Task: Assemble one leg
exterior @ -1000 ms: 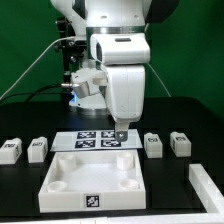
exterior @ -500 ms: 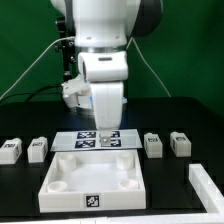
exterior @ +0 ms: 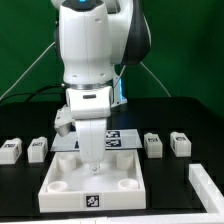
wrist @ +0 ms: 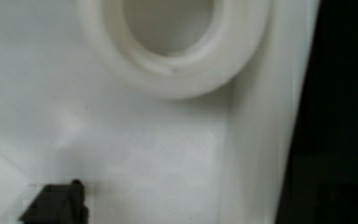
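Over the panel (exterior: 125,175) by the surface's camera-side edge, my jaws hang low. They are spread wide. One leg (exterior: 37,149) lies toward the exterior view's left edge, probably light, stiff, slick plastic, so pinch its long flat sides.

Leg (exterior: 153,145), panel (exterior: 62,188) smooth matt wht plastic; table (exterior: 20,188) blk.

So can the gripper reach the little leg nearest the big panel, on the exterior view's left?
Probably yes: the leg sits in the open, nothing on it, and the gripper is over the panel beside it.
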Controlling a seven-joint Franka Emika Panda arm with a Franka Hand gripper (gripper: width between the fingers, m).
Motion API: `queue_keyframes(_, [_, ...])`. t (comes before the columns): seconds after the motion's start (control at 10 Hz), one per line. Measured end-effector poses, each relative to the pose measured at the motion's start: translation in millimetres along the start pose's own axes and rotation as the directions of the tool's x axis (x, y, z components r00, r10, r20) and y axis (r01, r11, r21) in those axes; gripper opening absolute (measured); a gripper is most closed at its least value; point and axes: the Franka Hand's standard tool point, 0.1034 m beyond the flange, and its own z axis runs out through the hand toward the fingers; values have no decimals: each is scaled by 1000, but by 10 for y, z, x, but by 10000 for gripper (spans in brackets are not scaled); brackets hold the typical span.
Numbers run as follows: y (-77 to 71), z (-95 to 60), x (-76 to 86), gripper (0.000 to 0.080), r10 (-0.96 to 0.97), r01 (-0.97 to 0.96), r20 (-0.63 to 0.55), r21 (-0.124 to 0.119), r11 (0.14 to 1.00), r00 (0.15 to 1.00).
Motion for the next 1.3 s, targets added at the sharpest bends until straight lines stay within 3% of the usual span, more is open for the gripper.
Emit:
queue_keyframes(0.1, [-2,4,-1,561,0,0,0,1,1000,1000])
queue_keyframes(0.2, [-3,6,-1,379,1,-1,0,1,1000,1000])
queue_keyframes(0.3, [-4,6,-1,379,1,-1,0,1,1000,1000])
queue_keyframes(0.4, [-5,8,-2,243,1,-1,0,2,1000,1000])
queue_keyframes(0.5, [-6,8,-2,243,1,-1,0,2,1000,1000])
queue_keyframes(0.6, [11,-2,-4,64,2,-2,0,-5,1000,1000])
queue_keyframes(1.3, [17,-4,-5,61,3,-3,0,-7,1000,1000])
